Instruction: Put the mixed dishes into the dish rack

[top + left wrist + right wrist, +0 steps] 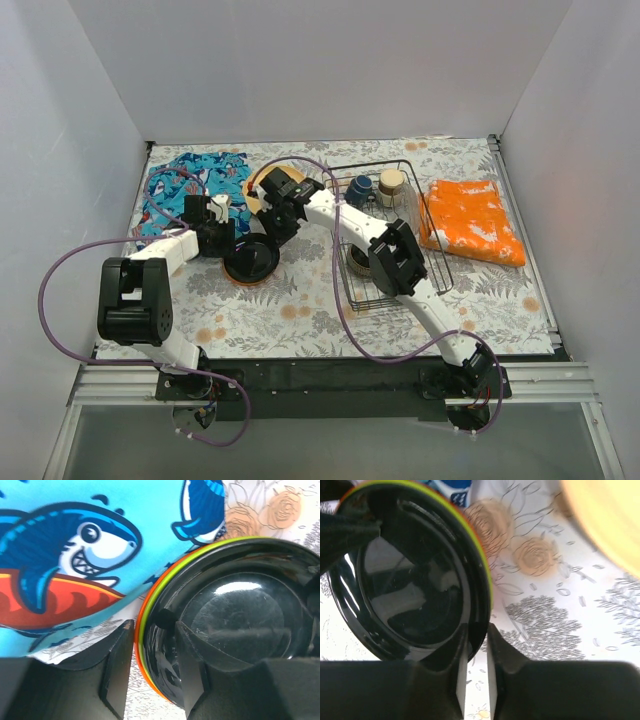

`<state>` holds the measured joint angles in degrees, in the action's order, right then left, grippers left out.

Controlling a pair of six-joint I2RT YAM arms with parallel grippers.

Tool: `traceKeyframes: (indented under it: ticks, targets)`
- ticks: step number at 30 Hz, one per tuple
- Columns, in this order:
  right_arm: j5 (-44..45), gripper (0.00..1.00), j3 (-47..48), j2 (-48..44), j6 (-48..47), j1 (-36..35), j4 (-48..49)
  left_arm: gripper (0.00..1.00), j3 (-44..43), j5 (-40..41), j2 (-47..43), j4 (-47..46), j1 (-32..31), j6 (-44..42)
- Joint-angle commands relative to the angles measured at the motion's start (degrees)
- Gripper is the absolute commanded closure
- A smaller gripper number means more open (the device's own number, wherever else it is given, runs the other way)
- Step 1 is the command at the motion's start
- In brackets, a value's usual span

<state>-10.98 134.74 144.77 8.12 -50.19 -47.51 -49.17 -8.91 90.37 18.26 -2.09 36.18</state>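
Dark plate [250, 260] lies left of the dish rack [437, 255], low over the desk [300, 320] beside the shark-print cloth [195, 185]. I cannot tell whether it rests flat or is tipped up. Green and orange rims show at its edge, possibly plates stacked beneath; unclear. Both arms are on it. Right claw [476, 630]: fingers nearly together, plate rim pinched between them, one finger inside the well and one outside. Left claw [154, 640]: fingers astride another part of the rim and set wider; cannot tell whether they press on it. Judgement: edge grips, since a flat plate offers no other hold; two grips suggest a handover or steadying. The rack's far end holds a blue mug [360, 188] and a beige cup [390, 183]. The plate is not yet loaded. Risk: the glossy rim slipping.
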Motion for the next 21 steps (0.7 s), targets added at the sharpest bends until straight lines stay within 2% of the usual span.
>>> traceKeyframes:
  ticks: [1, 2, 3, 15, 21]
  targets:
    - [2.27, 0.86, 2.55, -0.8, -2.67, -0.08, 0.48, 0.61, 0.48, -0.76, 0.78, 7.13, -0.37, 0.9]
    - [3.06, 0.94, 2.55, -1.15, -3.02, -0.08, 0.48, 0.6, -0.57, -0.76, 0.34, 7.66, -0.37, 1.17]
    - [4.64, 0.98, 2.55, -1.85, -3.2, 0.01, 0.4, 0.59, -1.1, -0.76, -0.1, 8.62, -0.37, 1.17]
    - [6.24, 0.99, 2.63, -7.48, -5.05, 0.8, 0.48, 0.54, -9.27, 0.11, -5.02, 14.6, -0.37, 0.82]
    - [0.88, 0.99, 2.55, -10.73, -4.95, 0.98, 1.36, 0.52, -11.83, -3.21, -8.63, 12.69, -0.37, -2.16]
